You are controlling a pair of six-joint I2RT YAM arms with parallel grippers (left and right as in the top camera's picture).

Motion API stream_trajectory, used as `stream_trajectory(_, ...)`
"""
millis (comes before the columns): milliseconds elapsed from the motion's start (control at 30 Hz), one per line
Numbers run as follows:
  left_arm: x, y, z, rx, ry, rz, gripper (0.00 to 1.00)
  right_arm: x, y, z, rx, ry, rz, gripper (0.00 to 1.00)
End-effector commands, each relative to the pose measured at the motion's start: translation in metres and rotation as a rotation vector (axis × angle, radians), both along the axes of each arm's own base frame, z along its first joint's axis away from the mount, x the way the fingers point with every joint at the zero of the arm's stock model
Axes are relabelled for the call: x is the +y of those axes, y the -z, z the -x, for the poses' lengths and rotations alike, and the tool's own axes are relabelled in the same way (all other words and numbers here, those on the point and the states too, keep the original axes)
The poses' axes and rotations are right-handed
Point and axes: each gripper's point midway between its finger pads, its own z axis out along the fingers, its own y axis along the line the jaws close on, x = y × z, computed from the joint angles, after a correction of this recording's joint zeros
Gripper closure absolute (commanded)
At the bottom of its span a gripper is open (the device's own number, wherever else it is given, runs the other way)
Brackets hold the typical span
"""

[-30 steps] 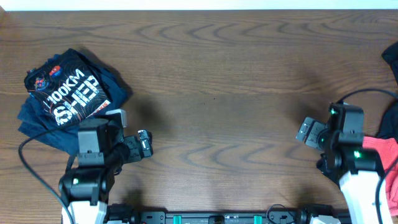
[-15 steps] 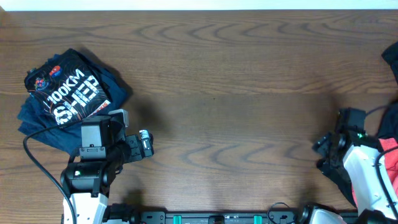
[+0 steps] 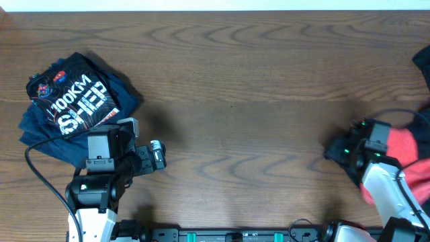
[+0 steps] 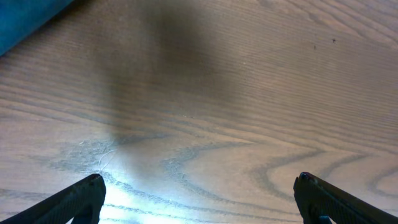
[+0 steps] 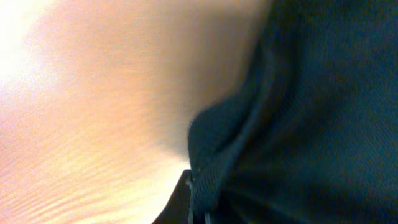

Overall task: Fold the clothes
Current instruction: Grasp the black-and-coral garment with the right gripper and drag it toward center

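A brown wood-grain counter [image 3: 235,81] is seen. A crumpled navy printed shirt [image 3: 74,101] is laid at its left side. At the near right edge a red-and-black garment [image 3: 406,144] is bunched; more dark fabric [image 3: 423,64] is seen farther back.

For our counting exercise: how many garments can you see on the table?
2: a navy 100KM tee at far left, a red-and-black one at right, in the right pincer. More may lie beyond the right edge.
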Motion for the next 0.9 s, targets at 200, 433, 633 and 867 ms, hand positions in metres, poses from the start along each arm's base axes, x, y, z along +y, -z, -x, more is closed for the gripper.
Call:
stream_trajectory(200, -0.003, -0.009, -0.004, -0.023, 0.001, 0.018, 0.02, 0.194, -0.1, -0.021, -0.523, -0.726, -0.285, 0.99)
stream_trajectory(433, -0.003, -0.012, -0.008, -0.042, 0.001, 0.017, 0.02, 0.196, -0.109, -0.051, -0.62, -0.571, -0.105, 0.19)
stream_trajectory(633, -0.003, -0.012, -0.008, -0.042, 0.001, 0.017, 0.02, 0.129, -0.081, -0.059, -0.461, -0.374, -0.048, 0.01)
stream_trajectory(867, -0.003, -0.011, -0.007, -0.039, 0.001, 0.017, 0.02, 0.004, -0.024, -0.018, -0.108, -0.036, 0.198, 0.01)
